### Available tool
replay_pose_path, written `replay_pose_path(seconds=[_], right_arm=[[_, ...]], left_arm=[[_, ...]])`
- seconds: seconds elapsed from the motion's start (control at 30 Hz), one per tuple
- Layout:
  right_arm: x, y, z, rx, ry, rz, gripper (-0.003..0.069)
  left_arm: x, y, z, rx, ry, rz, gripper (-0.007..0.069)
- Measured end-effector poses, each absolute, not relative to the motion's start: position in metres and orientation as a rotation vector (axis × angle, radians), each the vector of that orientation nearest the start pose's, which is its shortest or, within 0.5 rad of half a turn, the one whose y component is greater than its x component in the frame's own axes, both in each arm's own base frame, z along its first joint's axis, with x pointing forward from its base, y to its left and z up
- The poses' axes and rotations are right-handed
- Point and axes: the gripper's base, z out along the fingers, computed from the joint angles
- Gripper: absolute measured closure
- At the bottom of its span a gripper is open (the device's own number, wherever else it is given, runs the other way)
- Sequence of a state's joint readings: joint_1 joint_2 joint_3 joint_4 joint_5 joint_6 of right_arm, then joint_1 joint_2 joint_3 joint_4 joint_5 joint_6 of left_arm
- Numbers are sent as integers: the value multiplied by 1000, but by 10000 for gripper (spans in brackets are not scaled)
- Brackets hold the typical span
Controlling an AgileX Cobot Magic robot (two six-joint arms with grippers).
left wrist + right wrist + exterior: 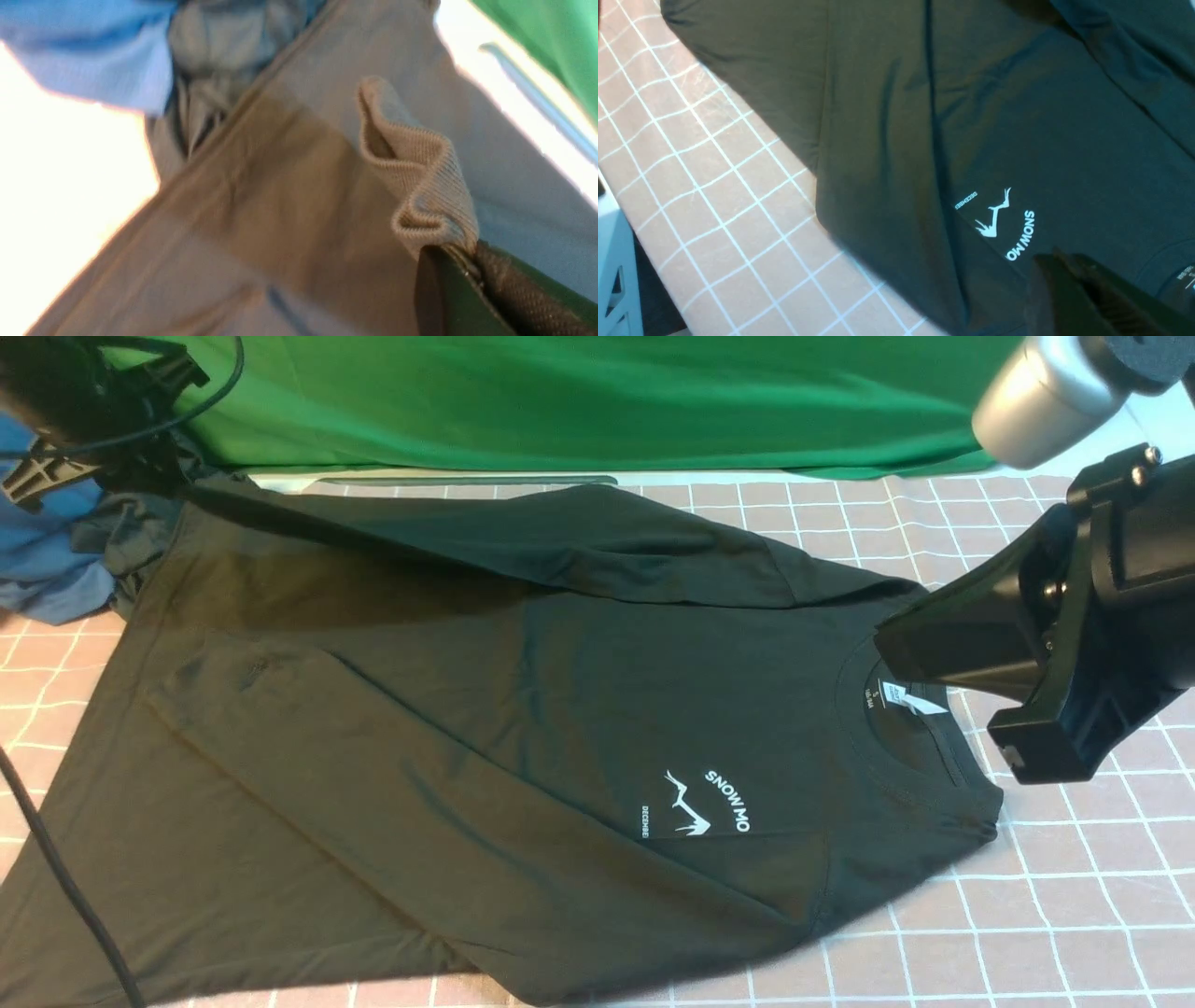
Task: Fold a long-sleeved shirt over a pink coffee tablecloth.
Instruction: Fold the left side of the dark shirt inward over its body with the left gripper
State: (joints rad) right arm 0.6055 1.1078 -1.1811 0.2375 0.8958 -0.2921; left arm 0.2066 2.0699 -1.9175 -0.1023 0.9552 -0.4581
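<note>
Before me, a dusty-pink, white-gridded tablecloth (1074,896) carries a large black cotton long-sleeved shirt (467,709), with a crumpled blue cloth (47,560) at its far-left corner.

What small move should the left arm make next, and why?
Probably lift the ribbed cuff slightly and draw it over the long-sleeved shirt: the left gripper has its jaws shut on it, and that sleeve runs along the far edge.
</note>
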Motion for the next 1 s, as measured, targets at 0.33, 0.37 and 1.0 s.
replay_pose_path(seconds=[0.33,0.37,1.0], right_arm=[[171,139,396,-981,2095,427,620],[171,139,396,-985,2093,425,620],[170,138,397,-1015,2074,411,620]], left_arm=[[440,46,294,-726,2664,-19,577],[438,40,294,-694,2683,40,577],[335,22,278,-851,2822,125,577]])
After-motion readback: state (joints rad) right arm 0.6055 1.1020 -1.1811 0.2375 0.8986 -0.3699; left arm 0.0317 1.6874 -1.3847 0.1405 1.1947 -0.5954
